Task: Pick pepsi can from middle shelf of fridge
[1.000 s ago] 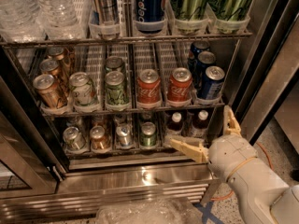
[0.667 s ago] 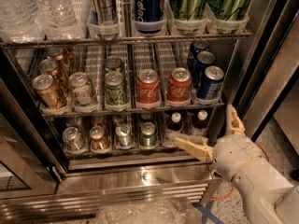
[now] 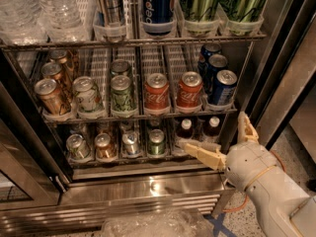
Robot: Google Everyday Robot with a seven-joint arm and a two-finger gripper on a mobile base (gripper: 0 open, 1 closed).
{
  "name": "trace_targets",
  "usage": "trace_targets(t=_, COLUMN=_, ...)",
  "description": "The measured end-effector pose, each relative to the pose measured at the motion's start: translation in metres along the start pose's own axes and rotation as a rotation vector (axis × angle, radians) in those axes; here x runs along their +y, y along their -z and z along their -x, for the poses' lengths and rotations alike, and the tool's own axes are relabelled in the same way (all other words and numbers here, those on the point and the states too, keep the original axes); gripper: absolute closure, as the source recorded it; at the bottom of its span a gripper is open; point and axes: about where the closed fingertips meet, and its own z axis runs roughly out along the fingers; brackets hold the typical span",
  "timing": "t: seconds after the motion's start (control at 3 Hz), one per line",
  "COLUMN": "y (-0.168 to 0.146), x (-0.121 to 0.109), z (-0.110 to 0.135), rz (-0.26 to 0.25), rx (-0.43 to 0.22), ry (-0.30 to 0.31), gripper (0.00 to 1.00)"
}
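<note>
The fridge (image 3: pixel 143 187) stands open in front of me. Its middle shelf (image 3: pixel 133 118) is a wire rack lined with short cans. The pepsi can (image 3: pixel 223 87) is dark blue with a silver top, at the front of the rightmost row, with two more blue cans behind it. My gripper (image 3: pixel 213 131) is open and empty, below and slightly right of the pepsi can, level with the lower shelf. One finger (image 3: pixel 200 152) points left in front of the brown bottles; the other finger (image 3: pixel 247 127) points up beside the right door frame.
Two red Coca-Cola cans (image 3: pixel 156 94) stand left of the pepsi can, then green cans (image 3: pixel 122 95) and gold cans (image 3: pixel 49 97). The top rack holds a tall blue pepsi can (image 3: pixel 158 4), green cans and water bottles (image 3: pixel 44 9). Brown bottles (image 3: pixel 185 129) sit below. Crumpled plastic (image 3: pixel 153 224) lies on the floor.
The gripper has shifted only slightly and stays open below the middle shelf. No can has moved.
</note>
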Motion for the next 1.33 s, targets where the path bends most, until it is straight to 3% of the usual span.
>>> trace_targets(t=0.67, y=0.002, x=-0.021, z=0.010, rz=-0.052, rx=-0.036, ry=-0.017, gripper=0.00)
trace_targets(t=1.0, y=0.006, x=-0.038, z=0.020, rz=-0.113, rx=-0.080, ry=0.014, gripper=0.00)
trace_targets(t=1.33, y=0.006, x=-0.038, z=0.019, rz=-0.115, rx=-0.081, ry=0.015, gripper=0.00)
